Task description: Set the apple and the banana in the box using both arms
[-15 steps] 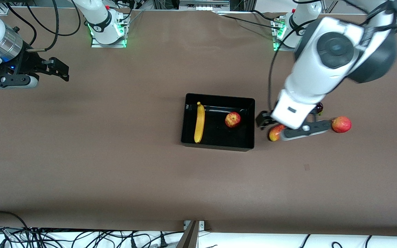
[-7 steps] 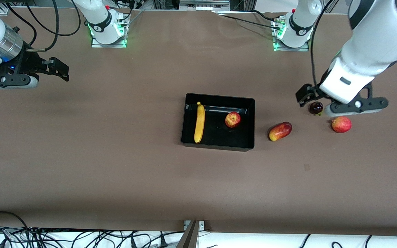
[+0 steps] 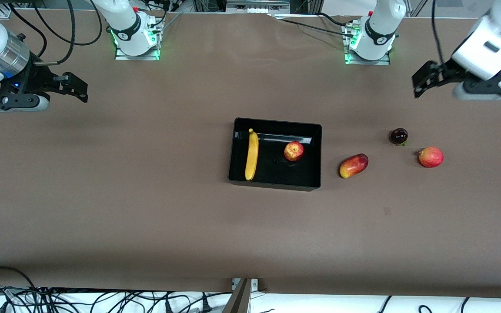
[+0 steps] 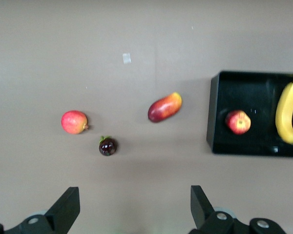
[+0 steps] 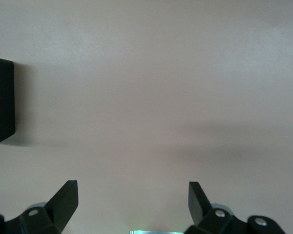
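Observation:
The black box (image 3: pixel 276 186) sits mid-table. The banana (image 3: pixel 251 154) lies in it along the wall toward the right arm's end. The apple (image 3: pixel 293 151) lies in it toward the left arm's end. My left gripper (image 3: pixel 426 78) is open and empty, high over bare table at the left arm's end. Its wrist view shows the left gripper (image 4: pixel 134 200), the box (image 4: pixel 212 112), the apple (image 4: pixel 238 122) and the banana (image 4: pixel 286 113). My right gripper (image 3: pixel 71 87) is open and empty over bare table at the right arm's end. The right wrist view shows the right gripper (image 5: pixel 132 192) and a box corner (image 5: pixel 1 102).
A red-yellow mango-shaped fruit (image 3: pixel 353 165) lies beside the box toward the left arm's end. A small dark fruit (image 3: pixel 399 136) and a smooth red round fruit (image 3: pixel 430 157) lie further that way. All three also show in the left wrist view: the mango-shaped fruit (image 4: pixel 164 107), the dark fruit (image 4: pixel 107 146), the red round fruit (image 4: pixel 74 122).
My left arm has risen from over the mango-shaped fruit and swung out toward its own end of the table. The right arm and the fruits have not moved.

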